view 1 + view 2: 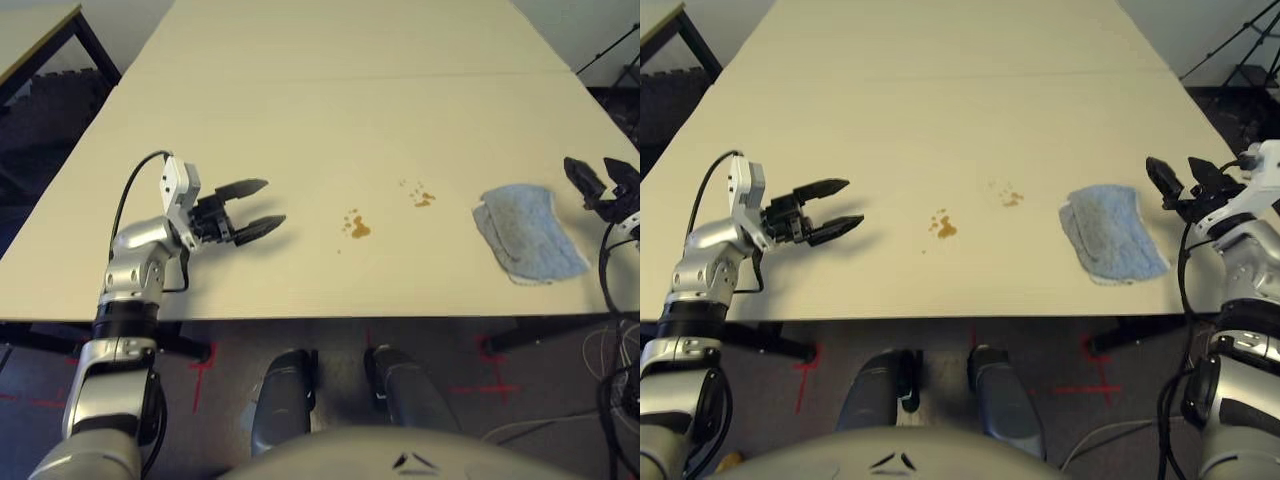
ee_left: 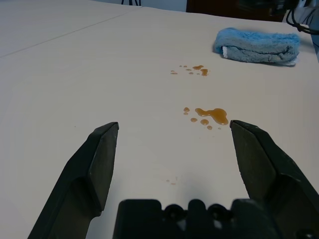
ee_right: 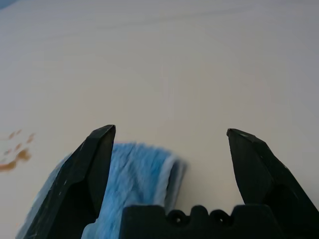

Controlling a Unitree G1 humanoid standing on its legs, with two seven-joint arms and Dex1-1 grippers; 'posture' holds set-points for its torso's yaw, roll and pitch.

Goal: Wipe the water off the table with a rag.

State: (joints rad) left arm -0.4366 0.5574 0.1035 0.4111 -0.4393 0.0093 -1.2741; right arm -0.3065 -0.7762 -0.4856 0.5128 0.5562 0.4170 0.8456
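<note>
The rag (image 1: 528, 232), light blue-grey and folded, lies flat on the right part of the beige table (image 1: 330, 130). Two clusters of amber water sit left of it: the nearer one (image 1: 357, 226) and a smaller one (image 1: 422, 197) closer to the rag. My right gripper (image 1: 1173, 181) hovers open just right of the rag, its fingers (image 3: 94, 164) pointing over the rag's far edge (image 3: 134, 179). My left gripper (image 1: 258, 208) stands open at the table's left, aimed toward the water (image 2: 212, 115), empty.
A thin seam (image 1: 330, 76) crosses the table farther back. A small black-legged table (image 1: 35, 35) stands at the far left. Cables and tripod legs (image 1: 610, 60) lie beyond the right edge. The table's front edge (image 1: 300, 318) is near both arms.
</note>
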